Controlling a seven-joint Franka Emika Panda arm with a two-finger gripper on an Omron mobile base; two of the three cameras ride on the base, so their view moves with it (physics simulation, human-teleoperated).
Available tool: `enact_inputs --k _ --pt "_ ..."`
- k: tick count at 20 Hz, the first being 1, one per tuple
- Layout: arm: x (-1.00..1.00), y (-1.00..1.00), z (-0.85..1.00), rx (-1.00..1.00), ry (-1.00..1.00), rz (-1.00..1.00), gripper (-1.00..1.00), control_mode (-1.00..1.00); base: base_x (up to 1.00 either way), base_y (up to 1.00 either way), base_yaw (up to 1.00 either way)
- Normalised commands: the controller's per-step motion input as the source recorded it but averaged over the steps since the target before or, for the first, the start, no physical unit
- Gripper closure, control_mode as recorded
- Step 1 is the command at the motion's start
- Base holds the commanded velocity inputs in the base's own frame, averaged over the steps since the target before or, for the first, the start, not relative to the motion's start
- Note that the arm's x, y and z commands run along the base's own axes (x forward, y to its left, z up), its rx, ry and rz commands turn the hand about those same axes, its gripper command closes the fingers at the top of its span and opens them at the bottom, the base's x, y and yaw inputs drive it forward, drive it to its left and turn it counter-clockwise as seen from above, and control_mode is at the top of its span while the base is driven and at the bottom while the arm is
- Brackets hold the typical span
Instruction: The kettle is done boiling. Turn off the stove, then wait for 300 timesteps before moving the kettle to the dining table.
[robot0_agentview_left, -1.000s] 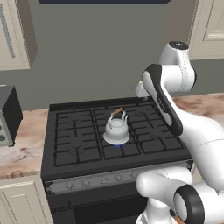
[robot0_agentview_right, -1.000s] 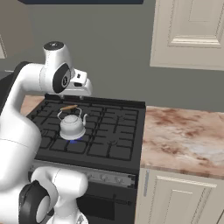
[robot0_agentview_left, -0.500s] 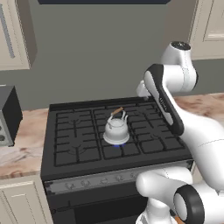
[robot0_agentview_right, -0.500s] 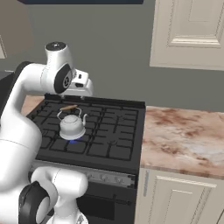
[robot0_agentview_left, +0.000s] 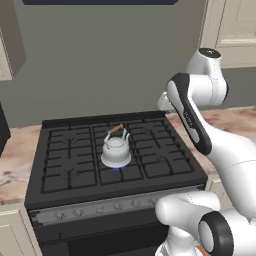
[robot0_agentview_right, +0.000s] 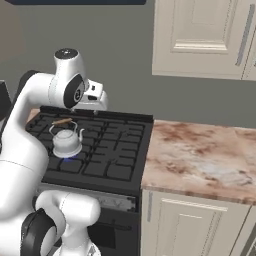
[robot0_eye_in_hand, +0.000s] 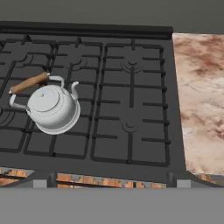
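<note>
The kettle (robot0_agentview_left: 116, 149) stands upright on the grates of the stove (robot0_agentview_left: 75, 165), on a middle burner toward the front, with a small blue flame (robot0_agentview_left: 117, 168) showing under its base. From the hand camera its brown handle bar tilts away from the short spout. The gripper's 2 fingertips (robot0_eye_in_hand: 42, 180) stand at the bottom corners of the hand view, jaws spread wide, holding nothing and touching nothing, high above the stove's front edge and well apart from the kettle. The burners around the kettle carry nothing. A marbled counter (robot0_agentview_right: 200, 160) adjoins the stove's right edge; cream cabinets (robot0_agentview_right: 200, 40) hang above it.
</note>
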Motion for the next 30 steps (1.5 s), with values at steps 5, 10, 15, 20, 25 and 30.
enact_inputs --k 5,10,15,20,25,30 --pt "0.00 0.00 0.00 0.00 0.00 0.00 -1.00 1.00 0.00 -0.48 0.00" --pt "0.00 0.00 0.00 0.00 0.00 0.00 -1.00 1.00 0.00 -0.47 0.00" --pt "0.00 0.00 0.00 0.00 0.00 0.00 -1.00 1.00 0.00 -0.45 0.00" --pt "0.00 0.00 0.00 0.00 0.00 0.00 -1.00 1.00 0.01 -0.39 0.00" --pt "0.00 0.00 0.00 0.00 0.00 0.00 -1.00 -1.00 0.00 0.00 0.00" --pt "-0.13 0.33 0.00 -0.03 -0.01 0.01 -1.00 -1.00 0.00 0.00 0.00"
